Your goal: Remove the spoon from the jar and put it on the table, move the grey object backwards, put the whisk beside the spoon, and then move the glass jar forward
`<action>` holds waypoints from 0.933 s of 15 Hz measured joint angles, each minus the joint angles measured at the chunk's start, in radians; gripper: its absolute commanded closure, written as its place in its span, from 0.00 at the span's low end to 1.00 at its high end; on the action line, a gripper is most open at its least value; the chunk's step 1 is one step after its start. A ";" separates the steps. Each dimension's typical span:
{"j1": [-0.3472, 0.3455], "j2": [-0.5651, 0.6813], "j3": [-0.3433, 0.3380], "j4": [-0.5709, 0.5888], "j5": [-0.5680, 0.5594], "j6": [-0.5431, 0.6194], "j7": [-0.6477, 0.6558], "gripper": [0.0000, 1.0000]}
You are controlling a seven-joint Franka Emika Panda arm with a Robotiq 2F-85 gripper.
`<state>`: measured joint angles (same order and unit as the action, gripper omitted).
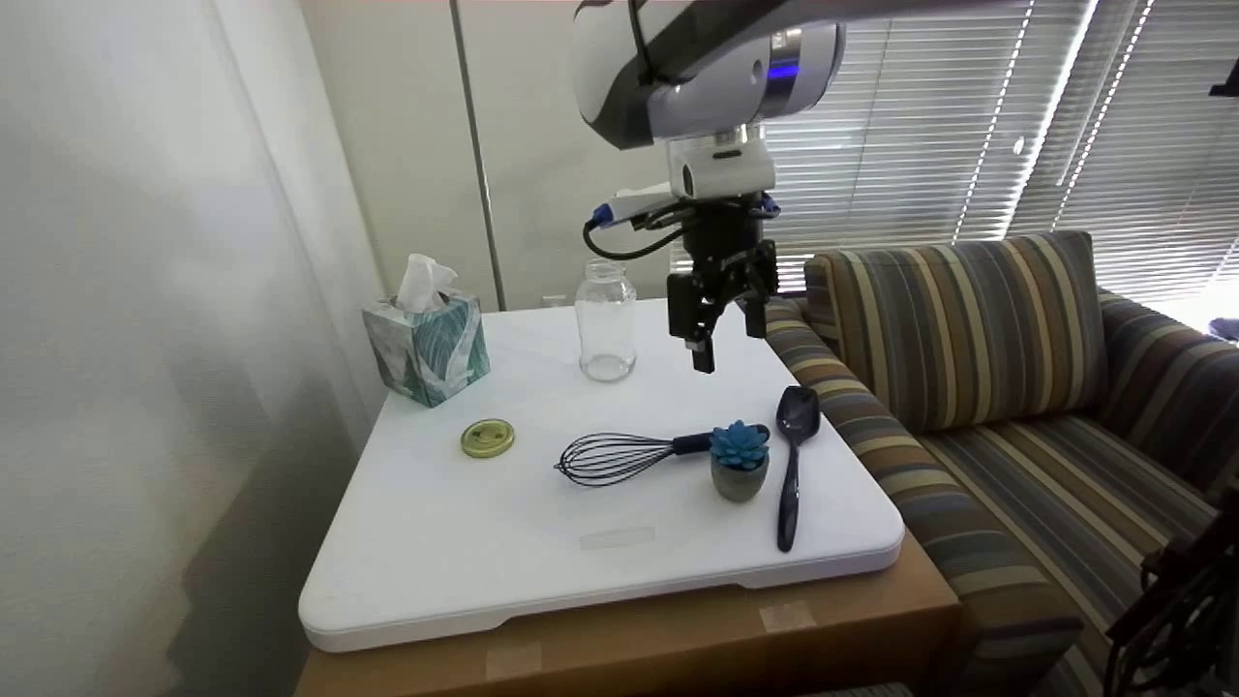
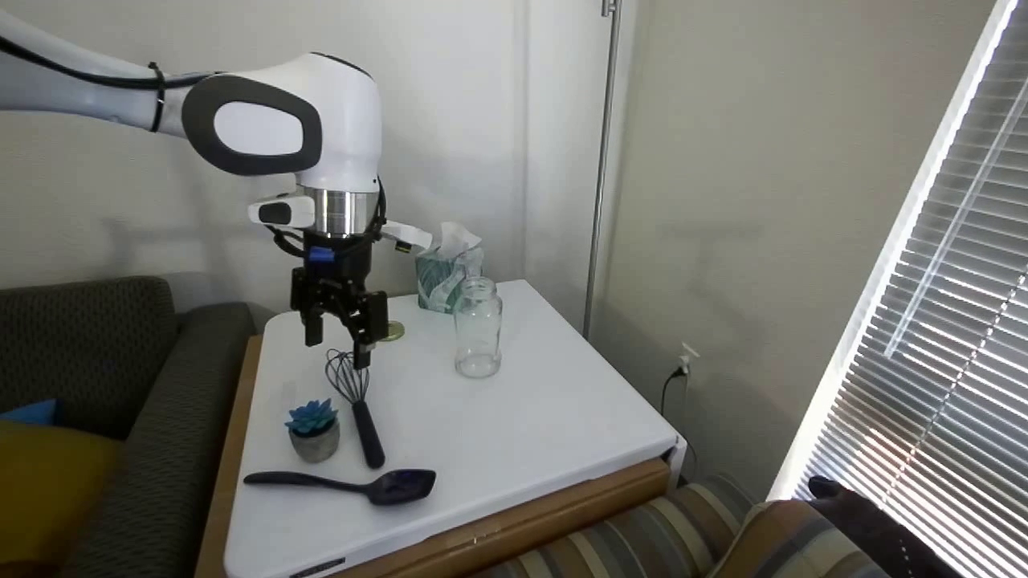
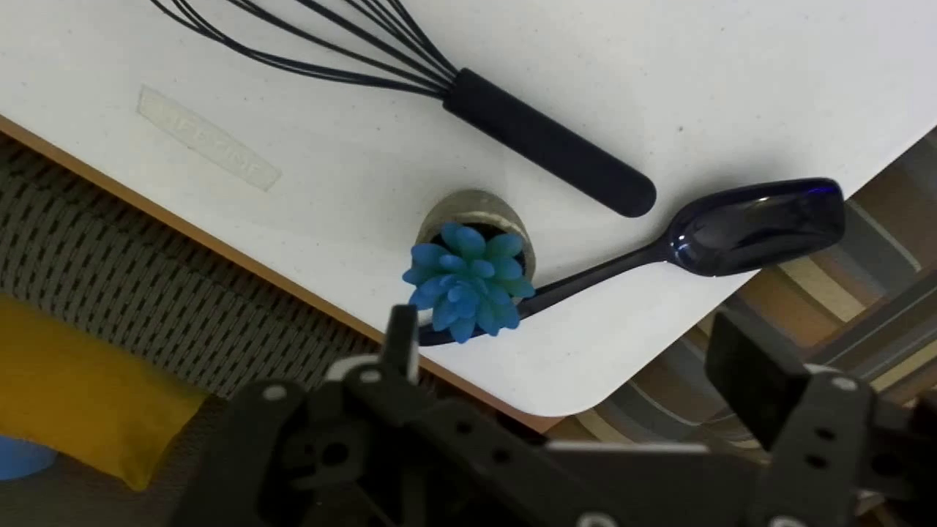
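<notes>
Spoon (image 1: pixel 798 418) and whisk (image 1: pixel 689 443) lie on white table (image 1: pixel 503 542)

The gripper (image 1: pixel 729 346) hangs in the air, its two fingers spread wide apart. The grey pot (image 1: pixel 739 484), with a blue plant (image 1: pixel 740 443) in it, sits close to the whisk and the spoon. The clear glass jar (image 1: pixel 607 339) stands up straight on the table, well apart from the spoon.

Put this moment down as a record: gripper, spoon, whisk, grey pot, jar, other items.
gripper: open, holding nothing
spoon: lying on the table, not in the jar
whisk: lying on the table, handle end toward the spoon
grey pot: upright between whisk and spoon handles, holding a blue succulent
jar: upright, no lid on, nothing visible inside
other items: teal tissue box, yellow-green disc
</notes>
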<state>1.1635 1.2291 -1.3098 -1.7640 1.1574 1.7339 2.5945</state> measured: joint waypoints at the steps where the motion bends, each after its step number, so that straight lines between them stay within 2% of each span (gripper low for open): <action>1: 0.002 -0.025 0.021 -0.004 -0.026 0.018 0.032 0.00; 3: -0.042 0.005 0.005 0.049 0.027 -0.017 0.023 0.00; 6: -0.199 0.121 -0.049 0.192 0.139 -0.133 0.010 0.00; 10: -0.414 0.216 -0.098 0.383 0.218 -0.326 0.007 0.00; 11: -0.443 0.222 -0.102 0.408 0.224 -0.344 0.007 0.00; 13: -0.457 0.223 -0.103 0.423 0.222 -0.354 0.007 0.00; 14: -0.456 0.209 -0.085 0.424 0.173 -0.342 0.007 0.00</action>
<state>0.7079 1.4383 -1.3950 -1.3396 1.3306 1.3921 2.6016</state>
